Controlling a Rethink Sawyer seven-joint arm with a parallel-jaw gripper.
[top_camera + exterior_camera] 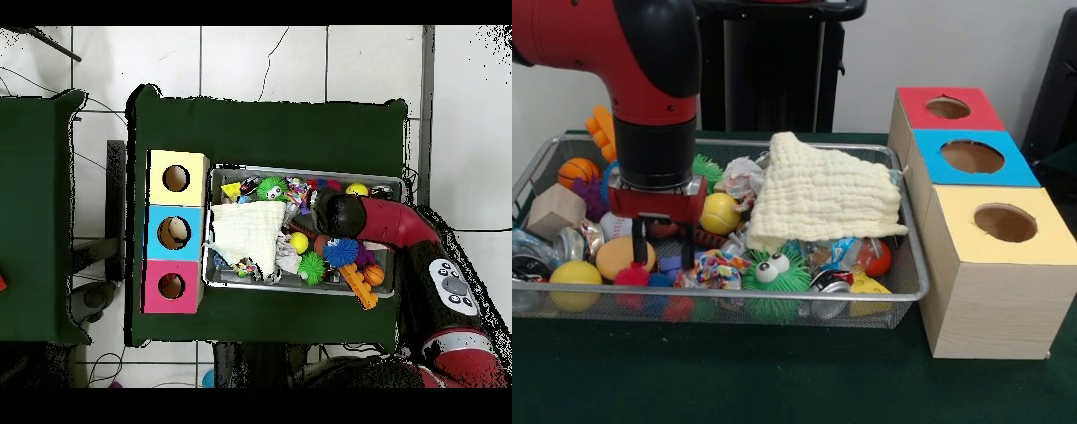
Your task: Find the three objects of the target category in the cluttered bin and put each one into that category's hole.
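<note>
Silver mesh bin on the green counter looks full; nothing visibly sorted. My hand, fingers apart and empty, is lowered among toys. The red hole waits beside the bin.

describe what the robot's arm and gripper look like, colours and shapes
The arm is thick and rounded, glossy red with a black joint cap and a black cylindrical wrist section. Below that sits a flat red block carrying the gripper, with two thin black fingers. From overhead, a pale grey panel with dark buttons shows on the arm.
</note>
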